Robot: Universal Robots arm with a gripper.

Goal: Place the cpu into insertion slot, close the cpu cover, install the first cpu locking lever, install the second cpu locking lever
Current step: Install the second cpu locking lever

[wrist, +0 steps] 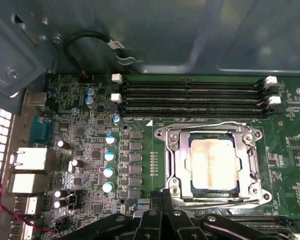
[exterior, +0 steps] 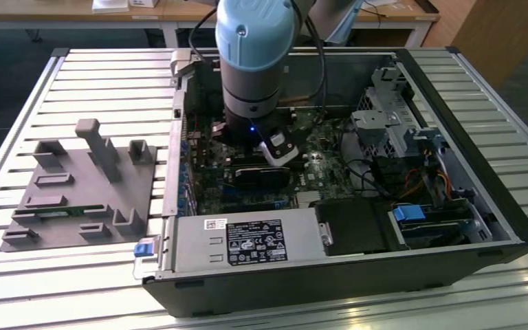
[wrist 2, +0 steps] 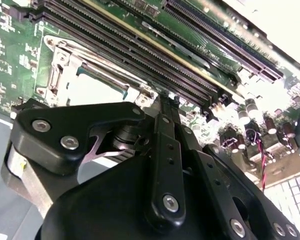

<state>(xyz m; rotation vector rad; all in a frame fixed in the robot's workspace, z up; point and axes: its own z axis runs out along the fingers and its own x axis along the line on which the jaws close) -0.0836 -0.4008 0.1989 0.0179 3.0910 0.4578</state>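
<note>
Item: cpu (wrist: 213, 164), seated in the insertion slot (wrist: 200, 192), lower right of the first wrist view; cpu cover (wrist: 180, 165) closed down around it. Claw (wrist: 162, 200) positioned at the cover's near edge, fingers drawn together, nothing seen to be grasped. Computer case (exterior: 484, 206) laid open on a slatted counter (exterior: 25, 103); grey fixture (exterior: 80, 189) at the exterior view's left.
</note>
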